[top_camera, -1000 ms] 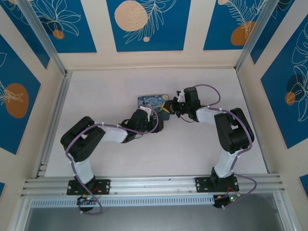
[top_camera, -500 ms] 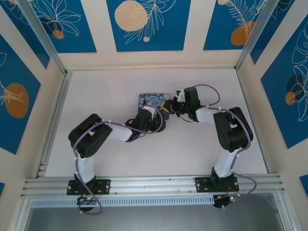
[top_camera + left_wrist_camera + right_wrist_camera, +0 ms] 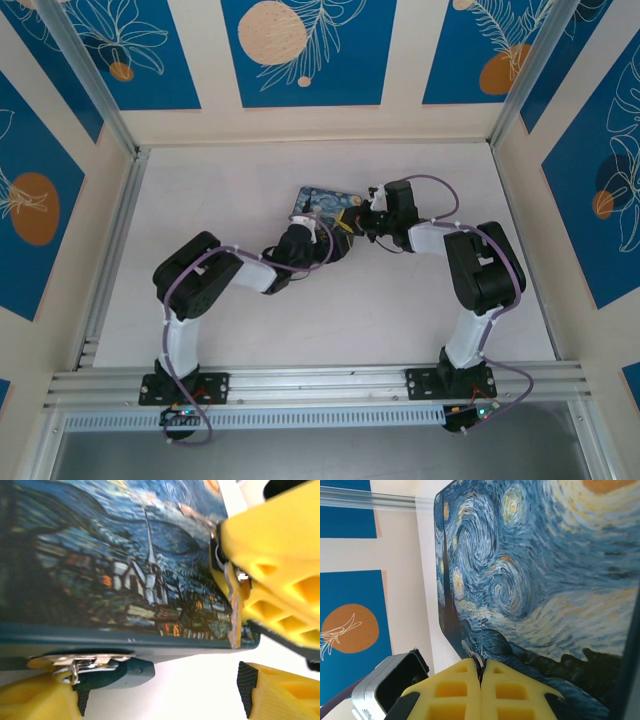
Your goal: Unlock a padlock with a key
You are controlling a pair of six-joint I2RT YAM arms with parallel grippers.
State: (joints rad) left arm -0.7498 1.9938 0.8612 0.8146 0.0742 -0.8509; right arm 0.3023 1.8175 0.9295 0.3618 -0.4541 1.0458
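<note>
The small bluish padlock hangs from a silvery hasp on the front of the starry-night box. My left gripper is open in front of the box. The padlock's body lies by the left finger's pad, and the right pad stands well apart from it. My right gripper is shut on the key, a thin metal sliver sticking out towards the box. In the left wrist view the key lies against the box's right corner. From above, both grippers meet at the box.
The box sits mid-table on the white surface, inside a frame with blue-patterned walls. An aluminium rail runs along the left side. The left arm's dark housing sits close beside the right fingers.
The left arm has pushed forward and right, closing in on the box. The box has shifted slightly right and turned a little. The right arm has hardly moved.
</note>
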